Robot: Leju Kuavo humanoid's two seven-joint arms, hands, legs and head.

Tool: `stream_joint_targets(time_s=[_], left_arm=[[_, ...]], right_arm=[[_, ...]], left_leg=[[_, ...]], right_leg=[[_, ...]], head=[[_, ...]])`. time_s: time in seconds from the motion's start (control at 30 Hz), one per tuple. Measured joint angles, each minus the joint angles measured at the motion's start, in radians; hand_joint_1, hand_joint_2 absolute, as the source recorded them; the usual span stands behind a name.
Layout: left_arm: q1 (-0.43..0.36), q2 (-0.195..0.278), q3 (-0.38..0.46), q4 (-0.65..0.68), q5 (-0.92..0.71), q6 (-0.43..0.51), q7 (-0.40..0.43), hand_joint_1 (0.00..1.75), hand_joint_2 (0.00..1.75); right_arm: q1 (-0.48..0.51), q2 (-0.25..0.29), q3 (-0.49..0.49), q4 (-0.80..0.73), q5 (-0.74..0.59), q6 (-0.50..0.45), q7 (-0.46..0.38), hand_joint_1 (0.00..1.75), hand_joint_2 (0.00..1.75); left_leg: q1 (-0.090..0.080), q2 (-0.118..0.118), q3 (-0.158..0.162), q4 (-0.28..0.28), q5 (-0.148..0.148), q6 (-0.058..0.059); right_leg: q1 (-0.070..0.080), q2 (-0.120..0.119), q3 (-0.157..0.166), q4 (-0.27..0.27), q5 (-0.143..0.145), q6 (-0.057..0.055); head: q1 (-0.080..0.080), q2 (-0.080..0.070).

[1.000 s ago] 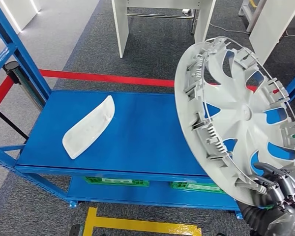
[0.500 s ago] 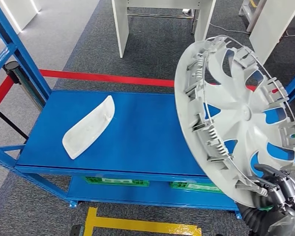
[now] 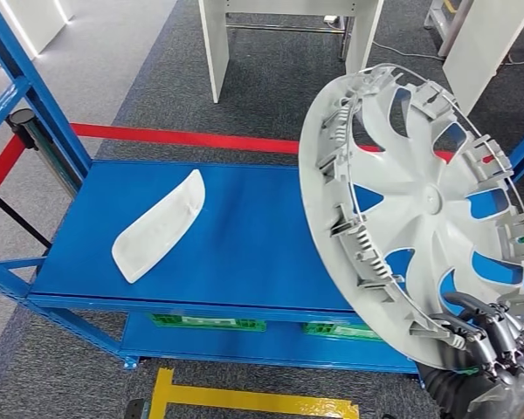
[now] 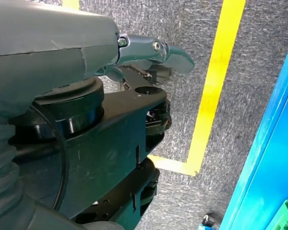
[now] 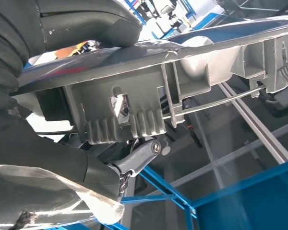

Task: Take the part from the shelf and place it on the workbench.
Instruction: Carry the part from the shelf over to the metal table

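Right hand point(image 3: 493, 349) grips wheel cover point(image 3: 417, 209) lower rim, tilted.

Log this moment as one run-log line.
right hand: grips wheel cover by its lower rim, raised and tilted | left hand: holds nothing, above the floor | white curved part: lying on blue shelf

The head view is brightly and evenly lit from above. A soft pale shine is seen on the blue shelf point(image 3: 259, 236), just beside the white curved part point(image 3: 157, 225), and only faint shadows are cast there. The big wheel cover point(image 3: 417, 218) is shown sharp and clear. In the right wrist view, strong white glare is seen behind the cover's rim point(image 5: 178, 62). The thick thumb point(image 4: 44, 52) is blurred in the right wrist view.
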Motion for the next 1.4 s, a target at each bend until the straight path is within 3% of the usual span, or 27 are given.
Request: stream_joint_targets(time_s=[0.1, 0.17, 0.27, 0.3, 0.33, 0.37, 0.4, 0.47, 0.53, 0.6, 0.67, 0.77, 0.8, 0.83, 0.87, 0.9, 0.97, 1.03, 1.1, 1.13, 1.2, 1.27, 1.3, 1.33, 1.37, 1.4], left_arm=[[0.000, 0.000, 0.000, 0.000, 0.000, 0.002, 0.001, 0.00, 1.75], [-0.001, 0.000, 0.000, 0.000, 0.000, 0.004, 0.002, 0.00, 1.75], [-0.001, -0.002, 0.000, 0.000, 0.000, 0.004, 0.003, 0.00, 1.75], [-0.001, -0.003, 0.000, 0.000, 0.000, 0.004, 0.004, 0.00, 1.75], [-0.001, -0.003, 0.000, 0.000, 0.000, 0.004, 0.004, 0.00, 1.75], [-0.001, -0.003, 0.000, 0.000, 0.000, 0.004, 0.004, 0.00, 1.75], [-0.001, -0.004, 0.000, 0.000, 0.000, 0.004, 0.004, 0.00, 1.75], [-0.004, -0.003, 0.000, 0.000, 0.000, 0.004, 0.004, 0.00, 1.75], [-0.007, -0.002, 0.000, 0.000, 0.000, 0.004, 0.004, 0.00, 1.75], [-0.007, 0.000, -0.001, 0.000, 0.000, 0.004, 0.004, 0.00, 1.75], [-0.007, 0.000, -0.001, 0.000, 0.000, 0.004, 0.004, 0.00, 1.75], [-0.010, 0.000, -0.001, -0.001, 0.000, 0.004, 0.004, 0.00, 1.75], [-0.011, 0.000, -0.001, -0.001, 0.000, 0.004, 0.004, 0.00, 1.75], [-0.011, 0.000, -0.001, -0.001, 0.000, 0.004, 0.004, 0.00, 1.75], [-0.010, 0.000, -0.001, -0.001, 0.000, 0.004, 0.004, 0.00, 1.75], [-0.010, 0.000, -0.001, -0.001, 0.000, 0.004, 0.004, 0.00, 1.75], [-0.009, 0.001, -0.001, -0.001, 0.000, 0.004, 0.004, 0.00, 1.75], [-0.011, 0.001, -0.002, -0.001, 0.000, 0.004, 0.004, 0.00, 1.75], [-0.009, 0.000, -0.002, -0.001, 0.000, 0.004, 0.004, 0.00, 1.75], [-0.006, 0.000, -0.002, -0.001, 0.000, 0.004, 0.005, 0.00, 1.75], [-0.004, -0.001, -0.002, -0.001, 0.000, 0.005, 0.005, 0.00, 1.75], [-0.008, -0.004, -0.002, -0.001, 0.000, 0.005, 0.005, 0.00, 1.75], [-0.010, -0.006, -0.002, -0.001, 0.000, 0.005, 0.002, 0.00, 1.75], [-0.010, -0.007, -0.002, -0.001, 0.000, 0.004, -0.003, 0.00, 1.75], [-0.011, -0.008, -0.002, -0.001, 0.000, 0.004, -0.010, 0.00, 1.75], [-0.012, -0.008, -0.002, -0.001, 0.000, 0.004, -0.017, 0.00, 1.75]], right_arm=[[-0.003, 0.000, 0.008, 0.000, 0.004, 0.000, 0.003, 1.75, 1.75], [-0.006, 0.000, 0.014, -0.001, 0.015, 0.000, 0.003, 1.75, 1.75], [-0.008, 0.000, 0.020, -0.002, 0.025, 0.000, 0.001, 1.75, 1.75], [-0.008, 0.000, 0.022, -0.002, 0.027, 0.000, 0.001, 1.75, 1.75], [-0.008, 0.000, 0.024, -0.002, 0.028, 0.000, 0.000, 1.75, 1.75], [-0.008, 0.000, 0.027, -0.001, 0.029, 0.000, -0.001, 1.75, 1.75], [-0.009, 0.000, 0.029, -0.001, 0.031, 0.000, -0.001, 1.75, 1.75], [-0.012, 0.000, 0.038, 0.000, 0.034, 0.000, -0.001, 1.75, 1.75], [-0.017, -0.002, 0.051, 0.001, 0.039, 0.000, 0.002, 1.75, 1.75], [-0.022, -0.004, 0.066, 0.004, 0.044, 0.000, 0.009, 1.75, 1.75], [-0.026, -0.005, 0.077, 0.006, 0.044, 0.000, 0.015, 1.75, 1.75], [-0.029, -0.007, 0.090, 0.007, 0.045, 0.000, 0.020, 1.75, 1.75], [-0.031, -0.009, 0.095, 0.008, 0.046, 0.000, 0.023, 1.75, 1.75], [-0.034, -0.011, 0.100, 0.009, 0.047, 0.000, 0.027, 1.75, 1.75], [-0.036, -0.013, 0.105, 0.012, 0.048, 0.000, 0.031, 1.75, 1.75], [-0.037, -0.015, 0.110, 0.014, 0.050, 0.000, 0.033, 1.75, 1.75], [-0.042, -0.019, 0.122, 0.017, 0.052, 0.000, 0.037, 1.75, 1.75], [-0.047, -0.023, 0.133, 0.021, 0.053, 0.000, 0.041, 1.75, 1.75], [-0.055, -0.027, 0.143, 0.024, 0.053, 0.000, 0.047, 1.75, 1.75], [-0.060, -0.030, 0.149, 0.025, 0.054, 0.000, 0.049, 1.75, 1.75], [-0.068, -0.037, 0.160, 0.029, 0.055, 0.000, 0.053, 1.75, 1.75], [-0.074, -0.045, 0.170, 0.035, 0.056, 0.000, 0.057, 1.75, 1.75], [-0.078, -0.047, 0.176, 0.038, 0.058, 0.000, 0.057, 1.75, 1.75], [-0.083, -0.048, 0.180, 0.041, 0.062, 0.000, 0.054, 1.75, 1.75], [-0.089, -0.048, 0.183, 0.043, 0.066, 0.000, 0.048, 1.75, 1.75], [-0.096, -0.048, 0.184, 0.043, 0.071, 0.000, 0.041, 1.75, 1.75]], left_leg=[[0.000, -0.001, 0.002, -0.009, 0.003, 0.009], [0.006, -0.004, 0.008, -0.025, 0.011, 0.019], [0.010, -0.013, 0.011, -0.031, 0.013, 0.025], [0.010, -0.019, 0.012, -0.031, 0.012, 0.024], [0.011, -0.027, 0.014, -0.031, 0.011, 0.022], [0.013, -0.037, 0.017, -0.030, 0.008, 0.019], [0.016, -0.048, 0.021, -0.027, 0.005, 0.013], [0.019, -0.071, 0.021, -0.016, -0.004, -0.002], [0.021, -0.090, 0.011, -0.005, -0.007, -0.016], [0.024, -0.106, 0.003, -0.002, -0.005, -0.025], [0.023, -0.082, -0.011, 0.027, -0.022, -0.033], [0.024, -0.018, -0.101, 0.202, -0.095, -0.045], [0.025, -0.011, -0.131, 0.256, -0.109, -0.045], [0.025, -0.009, -0.147, 0.279, -0.105, -0.044], [0.025, -0.008, -0.146, 0.269, -0.083, -0.041], [0.022, -0.003, -0.129, 0.224, -0.046, -0.034], [0.009, 0.037, -0.078, 0.106, 0.018, -0.011], [-0.005, 0.073, -0.047, 0.035, 0.029, 0.008], [-0.007, 0.062, -0.042, 0.015, 0.021, 0.012], [-0.004, 0.051, -0.037, 0.006, 0.023, 0.011], [0.004, 0.027, -0.024, -0.013, 0.029, 0.011], [0.008, 0.003, -0.021, -0.017, 0.031, 0.014], [0.009, -0.010, -0.022, -0.017, 0.030, 0.015], [0.010, -0.023, -0.021, -0.015, 0.029, 0.015], [0.011, -0.037, -0.020, -0.013, 0.028, 0.013], [0.013, -0.052, -0.019, -0.010, 0.025, 0.009]], right_leg=[[-0.003, -0.001, 0.003, -0.002, -0.001, 0.008], [-0.002, -0.001, -0.018, 0.037, -0.024, 0.012], [-0.002, 0.000, -0.121, 0.224, -0.100, 0.016], [-0.002, 0.000, -0.153, 0.273, -0.107, 0.018], [-0.003, 0.000, -0.170, 0.290, -0.096, 0.019], [-0.005, 0.001, -0.166, 0.266, -0.064, 0.021], [-0.008, 0.008, -0.145, 0.207, -0.019, 0.023], [-0.015, 0.047, -0.091, 0.086, 0.035, 0.024], [-0.015, 0.072, -0.066, 0.042, 0.034, 0.016], [-0.013, 0.056, -0.062, 0.039, 0.031, 0.001], [-0.014, 0.033, -0.057, 0.038, 0.030, -0.013], [-0.008, -0.009, -0.051, 0.037, 0.023, -0.028], [-0.005, -0.022, -0.049, 0.037, 0.021, -0.031], [-0.003, -0.033, -0.046, 0.037, 0.018, -0.033], [0.000, -0.044, -0.042, 0.037, 0.015, -0.034], [0.003, -0.055, -0.037, 0.037, 0.010, -0.035], [0.010, -0.075, -0.026, 0.036, 0.001, -0.032], [0.015, -0.096, -0.021, 0.034, -0.006, -0.024], [0.018, -0.119, -0.018, 0.030, -0.009, -0.016], [0.018, -0.115, -0.018, 0.031, -0.015, -0.012], [0.014, -0.067, -0.038, 0.076, -0.044, -0.005], [0.010, -0.014, -0.103, 0.193, -0.094, -0.001], [0.010, -0.005, -0.140, 0.254, -0.112, 0.001], [0.010, -0.002, -0.168, 0.293, -0.115, 0.003], [0.009, -0.001, -0.179, 0.294, -0.096, 0.005], [0.006, 0.002, -0.171, 0.258, -0.058, 0.008]], head=[[0.000, 0.000], [0.002, 0.000], [0.006, 0.000], [0.006, 0.000], [0.006, 0.000], [0.006, 0.000], [0.006, 0.000], [0.007, 0.000], [0.006, 0.000], [0.004, 0.000], [0.000, 0.000], [-0.009, 0.000], [-0.009, 0.000], [-0.009, 0.000], [-0.009, 0.000], [-0.010, 0.000], [-0.009, 0.000], [-0.010, 0.000], [-0.012, 0.000], [-0.011, 0.000], [-0.010, 0.000], [-0.007, 0.000], [-0.006, 0.000], [-0.006, 0.000], [-0.006, 0.000], [-0.006, 0.000]])
